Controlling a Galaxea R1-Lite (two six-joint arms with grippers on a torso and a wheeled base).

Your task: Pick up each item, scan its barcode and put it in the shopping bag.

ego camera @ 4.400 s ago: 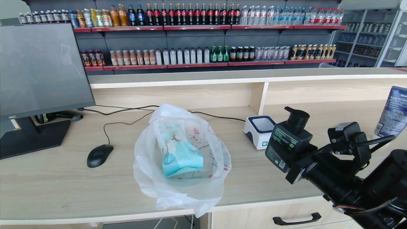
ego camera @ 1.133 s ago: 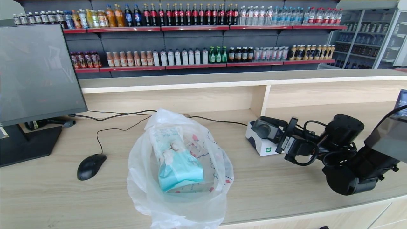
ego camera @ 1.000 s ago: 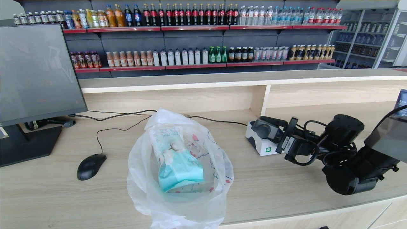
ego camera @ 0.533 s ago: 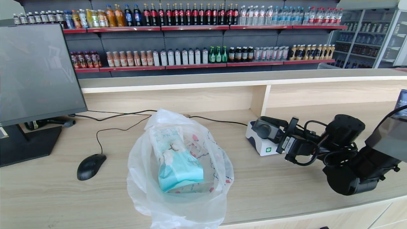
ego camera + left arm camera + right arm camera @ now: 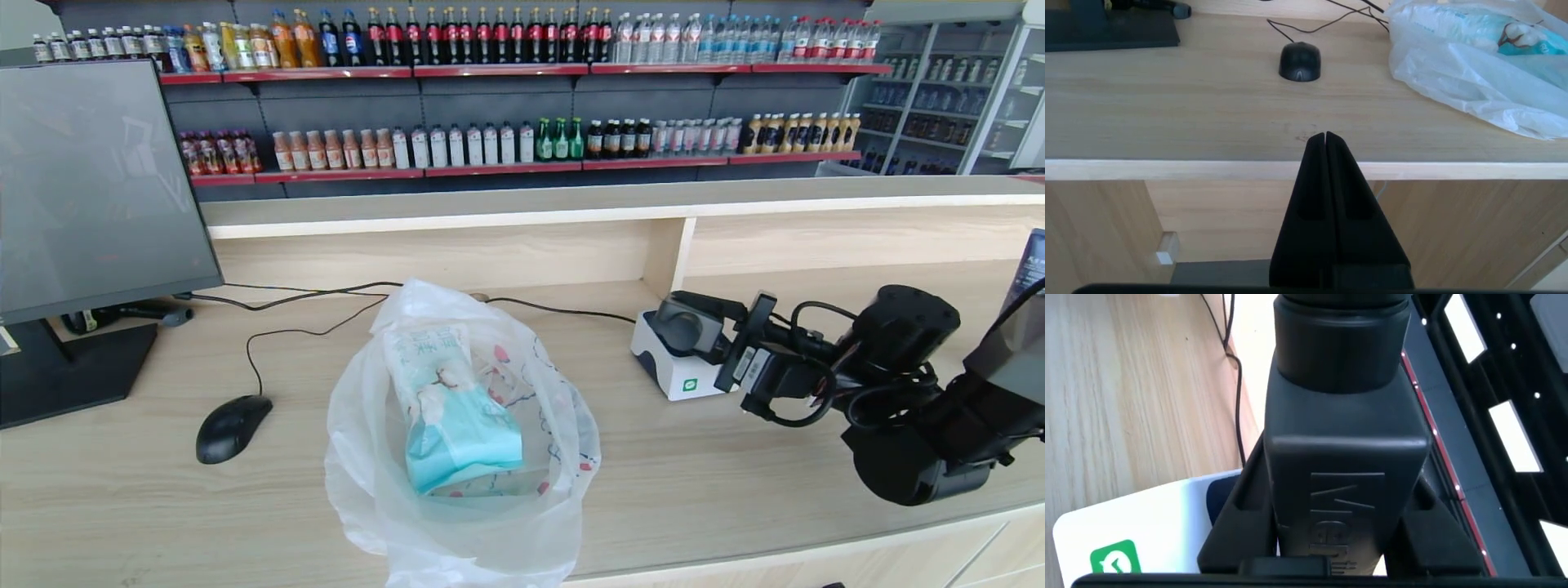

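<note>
The right hand (image 5: 1331, 539) is clamped on a dark bottle (image 5: 690, 325), one finger pressed to each side of its squared body. The bottle is tipped on its side, with its round cap end hanging just above the white scanner (image 5: 673, 371). Whether the bottle touches the scanner cannot be told. Taking the shopping bag (image 5: 563, 425) as the middle of the dial in the head view, with 12 o'clock pointing away from the robot, the scanner stands on the counter (image 5: 122, 506) at about 2 o'clock, near the bag but apart from it. The arm runs off from there toward 3 o'clock. The bag is thin, white and see-through. It sits open with its mouth upward, and a teal and white packet (image 5: 453, 408) lies inside it, leaning toward 12 o'clock. A black mouse (image 5: 233, 427) rests at 9 o'clock, well apart from the bag, and its cable curls off toward 12 o'clock. A dark monitor (image 5: 98, 180) stands on its foot at 10 o'clock. A blue container (image 5: 1033, 261) is cut off by the picture's edge at about 2 o'clock, beyond the arm. The left hand (image 5: 1325, 143) holds nothing. Its two black fingers are pressed flat together, and its tips are at the near edge of the counter.
</note>
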